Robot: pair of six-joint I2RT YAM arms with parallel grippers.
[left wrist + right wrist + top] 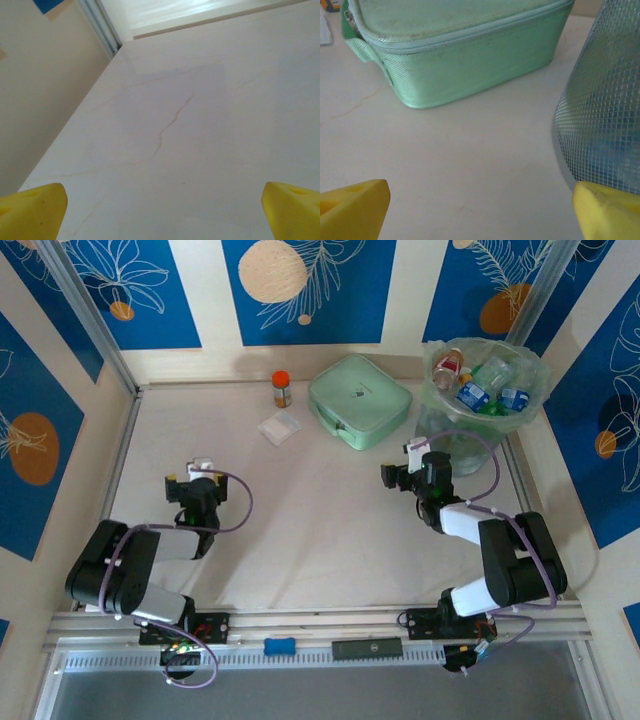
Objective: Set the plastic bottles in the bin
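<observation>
The bin (440, 420) stands at the table's far right, a mesh container lined with a pale green bag. Several plastic bottles (476, 388) lie piled inside it, clear ones with blue labels, green ones and one with a red label. My right gripper (418, 448) is low over the table just left of the bin's base, open with nothing between its yellow fingertips (355, 207). In the right wrist view the bin's mesh wall (605, 110) rises close on the right. My left gripper (201, 466) hovers open over bare table (175, 140) at the left.
A flat mint-green case (360, 400) lies at the back centre, close ahead of my right gripper (480, 212). A short orange-capped jar (282, 388) and a small clear packet (279, 427) sit left of it. Walls close the table on both sides.
</observation>
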